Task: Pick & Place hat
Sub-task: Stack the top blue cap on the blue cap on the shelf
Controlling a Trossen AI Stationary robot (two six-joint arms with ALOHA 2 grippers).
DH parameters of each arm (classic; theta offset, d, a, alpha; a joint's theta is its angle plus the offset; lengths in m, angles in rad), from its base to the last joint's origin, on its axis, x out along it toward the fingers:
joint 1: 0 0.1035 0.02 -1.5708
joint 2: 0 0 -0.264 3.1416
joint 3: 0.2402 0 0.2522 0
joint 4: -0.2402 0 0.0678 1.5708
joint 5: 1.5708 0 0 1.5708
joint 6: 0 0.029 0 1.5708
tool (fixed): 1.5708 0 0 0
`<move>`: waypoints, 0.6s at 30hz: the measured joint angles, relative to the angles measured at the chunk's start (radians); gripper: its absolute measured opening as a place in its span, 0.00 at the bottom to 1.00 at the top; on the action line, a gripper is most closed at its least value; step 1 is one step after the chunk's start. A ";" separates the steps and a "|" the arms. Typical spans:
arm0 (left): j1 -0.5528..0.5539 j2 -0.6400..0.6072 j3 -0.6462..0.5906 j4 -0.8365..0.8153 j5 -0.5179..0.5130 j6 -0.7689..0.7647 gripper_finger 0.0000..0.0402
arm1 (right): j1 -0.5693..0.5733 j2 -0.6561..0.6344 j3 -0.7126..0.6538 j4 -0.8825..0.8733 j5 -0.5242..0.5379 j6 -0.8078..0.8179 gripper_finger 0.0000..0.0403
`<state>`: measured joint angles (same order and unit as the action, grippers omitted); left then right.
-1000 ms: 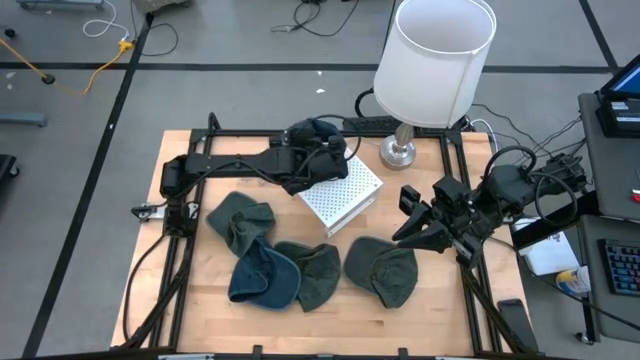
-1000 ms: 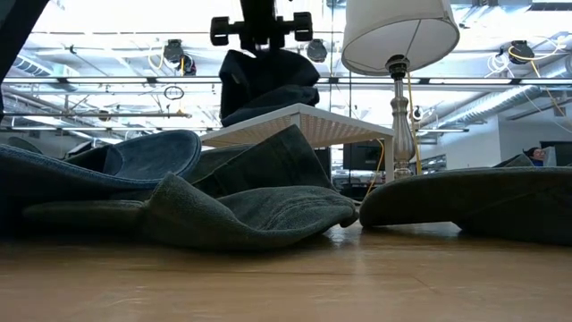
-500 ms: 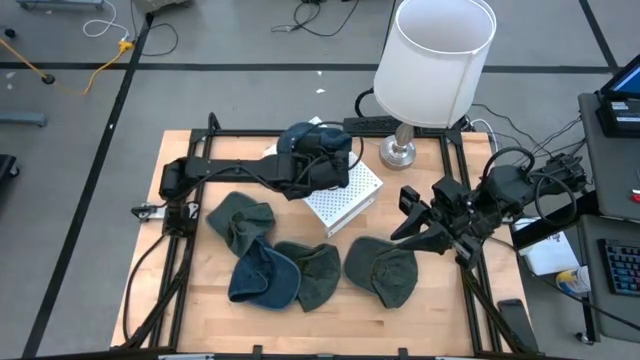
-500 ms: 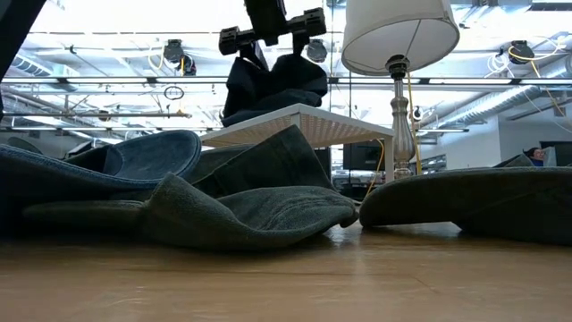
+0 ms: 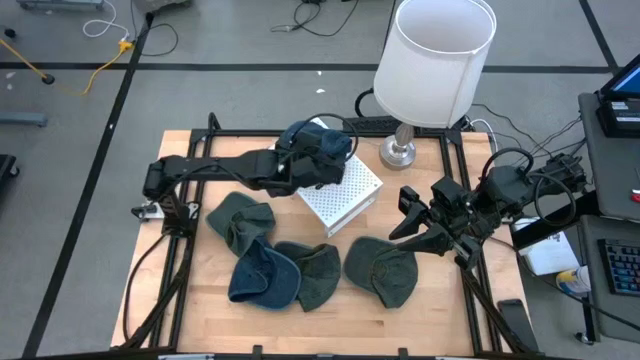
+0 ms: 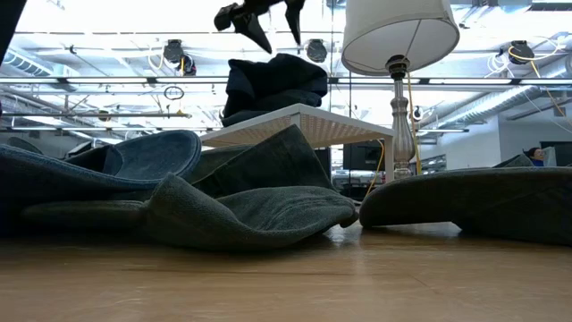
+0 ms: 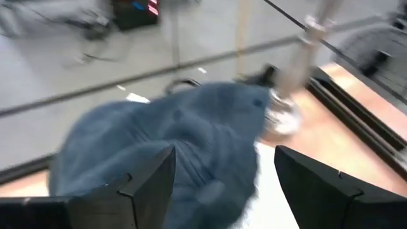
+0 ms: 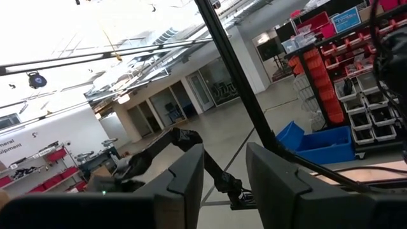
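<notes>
Left gripper point(image 6: 259, 18) open above dark blue hat point(image 5: 318, 155) on white box point(image 5: 345, 195) near table's back edge. Lift straight up, no snagging. Right gripper point(image 5: 425, 225) open, by right edge.

The table point(image 5: 200, 320) is a pale wood top filling the lower middle of the high view, with dark rails along its left and right edges. A white perforated stand point(image 5: 345, 195) sits at upper centre, and a lamp point(image 5: 400, 152) stands just right of it at the top edge. Four hats lie in a loose row below: a green hat point(image 5: 238, 220) at left, a blue hat point(image 5: 262, 278) overlapping the next green hat point(image 5: 318, 274), and another green hat point(image 5: 385, 270) at right.
</notes>
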<state>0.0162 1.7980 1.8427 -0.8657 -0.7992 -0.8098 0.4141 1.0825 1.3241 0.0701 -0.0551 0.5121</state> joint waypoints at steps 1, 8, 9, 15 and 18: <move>0.000 -0.011 0.000 -0.004 0.031 0.006 0.66 | 0.000 0.000 0.000 0.000 0.000 0.000 0.28; 0.027 -0.110 0.001 -0.137 0.193 0.057 0.61 | 0.000 0.001 0.000 0.000 0.001 0.000 0.28; 0.033 -0.123 0.001 -0.175 0.196 0.064 0.60 | 0.000 0.001 0.000 0.000 0.001 0.000 0.28; 0.093 -0.191 0.001 -0.298 0.308 0.125 0.55 | 0.000 0.001 0.000 0.000 0.005 -0.033 0.28; 0.148 -0.203 0.001 -0.359 0.390 0.154 0.53 | 0.000 0.001 0.000 0.000 0.006 -0.087 0.28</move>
<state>0.1644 1.5946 1.8439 -1.2252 -0.4090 -0.6557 0.4141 1.0836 1.3243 0.0699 -0.0494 0.4248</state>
